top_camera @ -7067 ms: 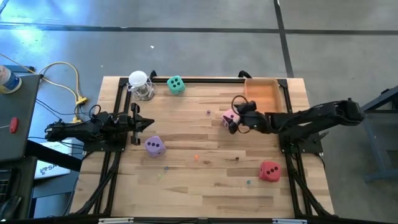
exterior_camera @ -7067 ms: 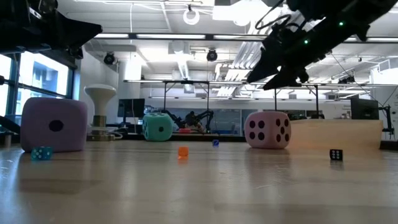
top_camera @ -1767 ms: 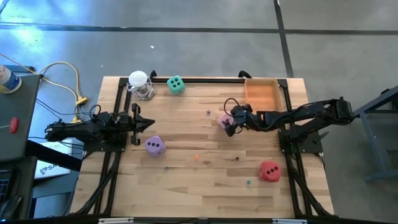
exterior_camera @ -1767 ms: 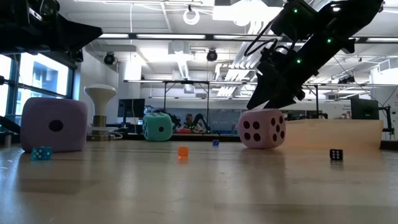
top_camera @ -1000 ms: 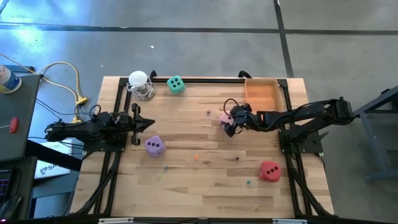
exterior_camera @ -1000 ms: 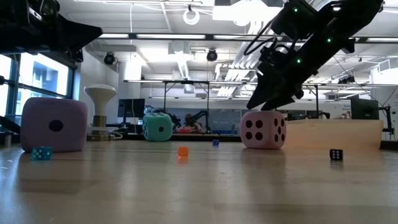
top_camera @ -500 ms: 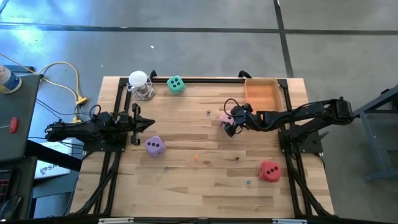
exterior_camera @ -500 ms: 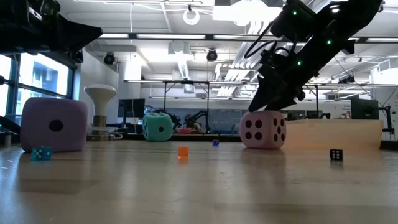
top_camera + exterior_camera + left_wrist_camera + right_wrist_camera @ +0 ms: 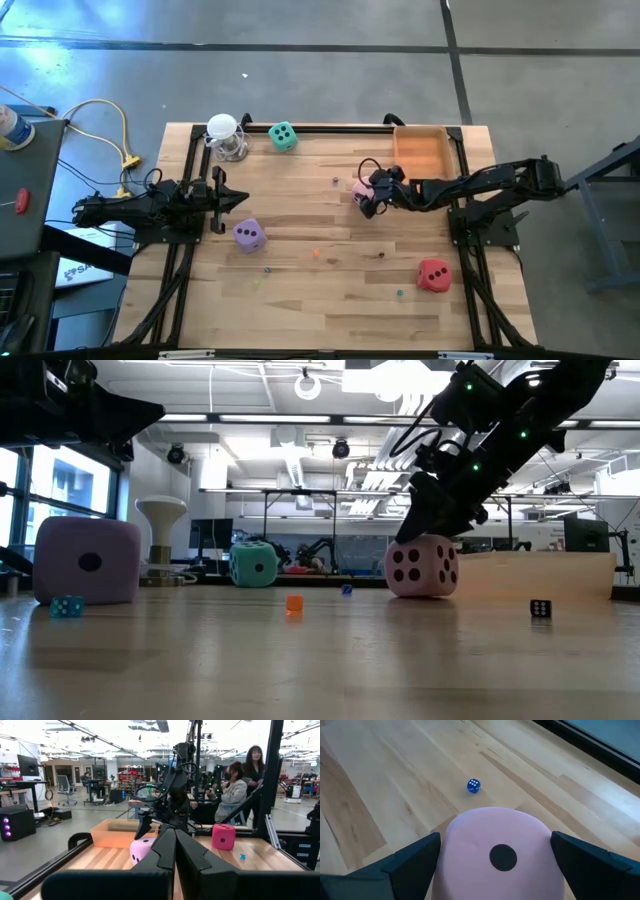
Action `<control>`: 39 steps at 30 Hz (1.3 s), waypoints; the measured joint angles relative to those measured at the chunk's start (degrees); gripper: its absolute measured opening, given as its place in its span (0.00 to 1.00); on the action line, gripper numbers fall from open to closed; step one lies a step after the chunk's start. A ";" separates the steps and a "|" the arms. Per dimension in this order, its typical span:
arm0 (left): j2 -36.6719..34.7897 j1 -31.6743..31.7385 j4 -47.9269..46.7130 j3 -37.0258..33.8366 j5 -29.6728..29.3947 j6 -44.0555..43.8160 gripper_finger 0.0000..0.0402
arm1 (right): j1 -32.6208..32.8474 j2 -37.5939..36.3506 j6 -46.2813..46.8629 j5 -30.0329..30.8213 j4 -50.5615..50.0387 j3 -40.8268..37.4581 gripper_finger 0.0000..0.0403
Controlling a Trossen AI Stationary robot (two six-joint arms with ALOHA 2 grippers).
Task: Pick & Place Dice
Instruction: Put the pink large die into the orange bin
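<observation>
Presently the right gripper [image 9: 366, 196] is straddling the pink die [image 9: 421, 567], one spread finger [image 9: 410, 865] on either side and neither visibly pressing in, evidently so that closing will catch opposite faces squarely. The die is sitting on the table [image 9: 320, 300] near the orange tray [image 9: 420, 150], its probable destination. The left gripper [image 9: 238, 200] is waiting with fingers pressed together at the table's left edge, near the purple die [image 9: 248, 234]. The green die [image 9: 283, 136] and red die [image 9: 433, 274] are lying well apart, untouched.
</observation>
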 joint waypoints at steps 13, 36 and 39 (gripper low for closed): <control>0.01 0.00 -0.01 0.00 0.00 0.58 0.00 | 0.07 0.04 4.04 -0.15 -2.09 0.00 0.92; 0.00 -0.01 -0.42 0.00 0.03 0.04 0.00 | 1.88 0.12 9.56 4.81 -5.44 -0.04 0.92; 0.01 0.00 -0.39 0.00 0.04 -0.01 0.00 | 1.88 0.12 9.74 4.23 -5.58 -0.04 0.92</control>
